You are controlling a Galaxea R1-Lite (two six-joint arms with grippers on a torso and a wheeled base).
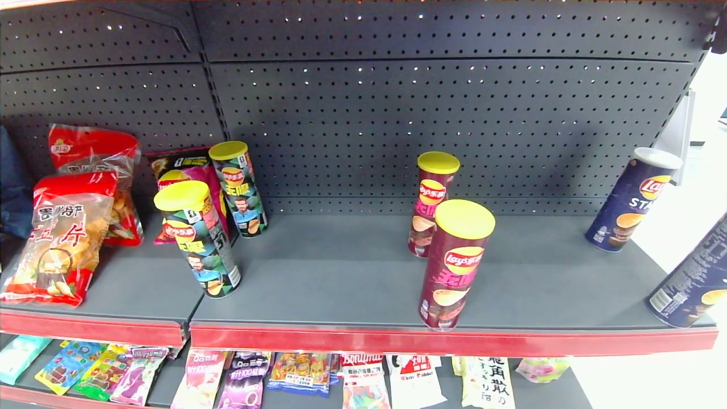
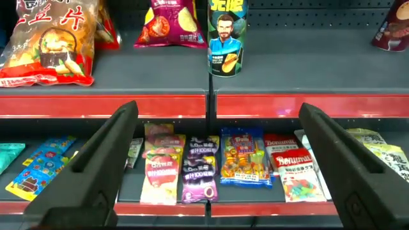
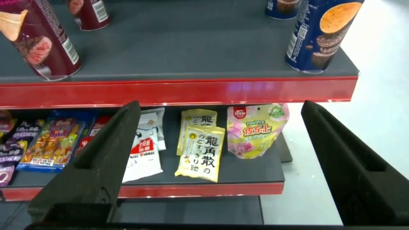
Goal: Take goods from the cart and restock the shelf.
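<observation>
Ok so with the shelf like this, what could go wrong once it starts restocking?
1. The maroon cylindrical chip can with the yellow lid stands right at the shelf's red front lip. A nudge from an incoming item or arm could tip it off.
2. The nearer dark blue cylindrical chip can sits by the shelf's right front corner. It is just as exposed and could be knocked over the edge.

Shelf (image 1: 341,272) grey, red edge; maroon can (image 1: 454,267) yellow-lidded; navy can (image 1: 630,199) pale-lidded; back panel (image 1: 397,113) dark, dotted.
</observation>
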